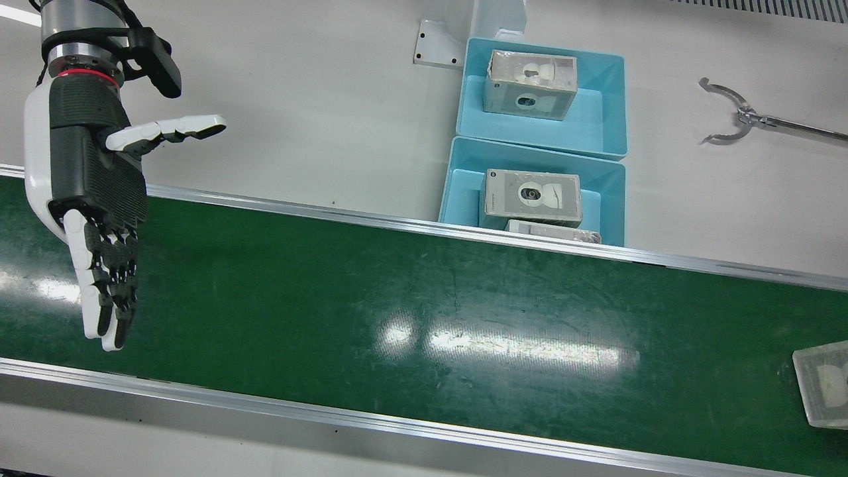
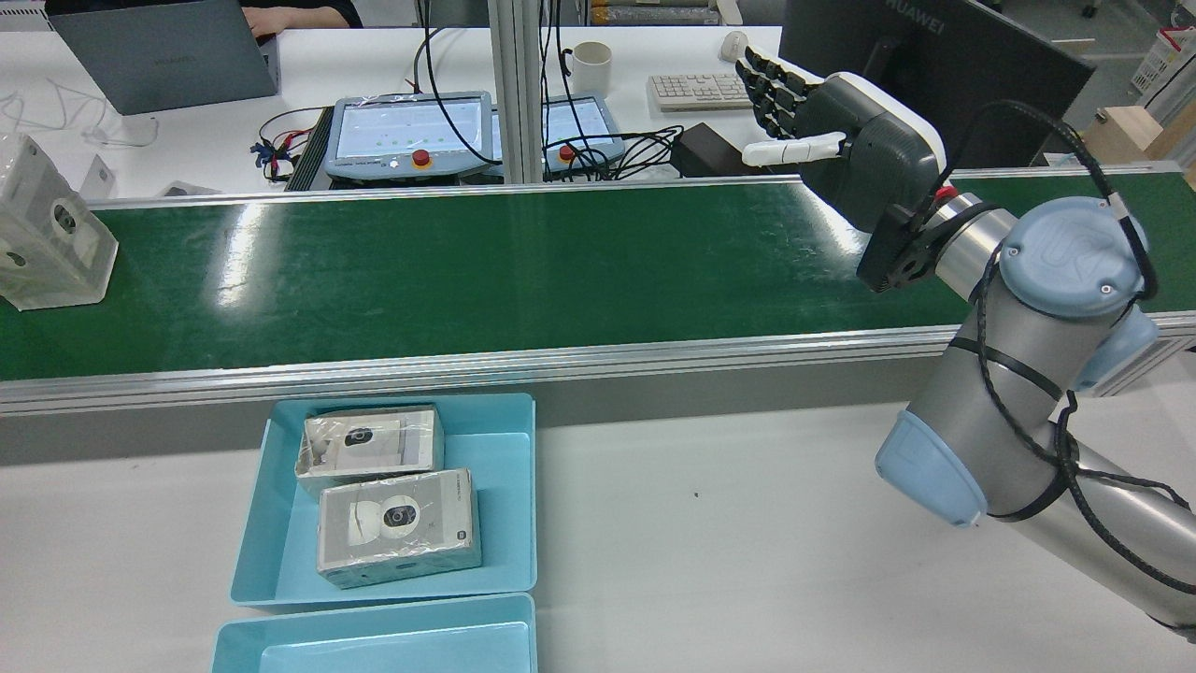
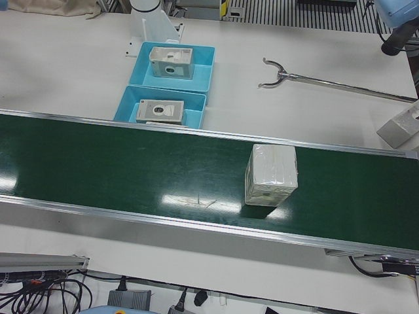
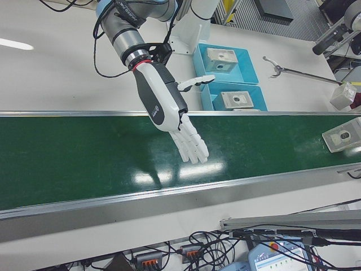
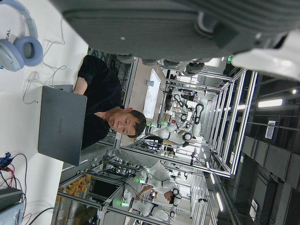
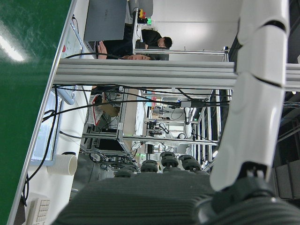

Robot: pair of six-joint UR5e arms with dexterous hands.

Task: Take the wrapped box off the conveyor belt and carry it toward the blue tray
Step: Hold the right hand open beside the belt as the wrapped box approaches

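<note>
The wrapped box (image 3: 271,174) stands upright on the green conveyor belt (image 1: 424,311), clear film over its white carton; it also shows at the belt's end as the box (image 2: 47,229) and box (image 1: 825,384). My right hand (image 1: 93,185) hovers open above the belt's other end, fingers stretched flat and thumb out, far from the box; it is the same hand (image 2: 850,140) in the rear view. Two blue trays sit beside the belt: the near tray (image 1: 464,192) holds two wrapped boxes, the far tray (image 1: 589,126) holds one. My left hand (image 5: 164,28) shows only in its own view, empty.
A metal grabber tool (image 1: 735,119) lies on the white table past the trays. Aluminium rails (image 1: 397,225) edge the belt on both sides. Beyond the belt are a desk with control pendants (image 2: 402,131), a laptop, a mug and a seated person (image 5: 103,112).
</note>
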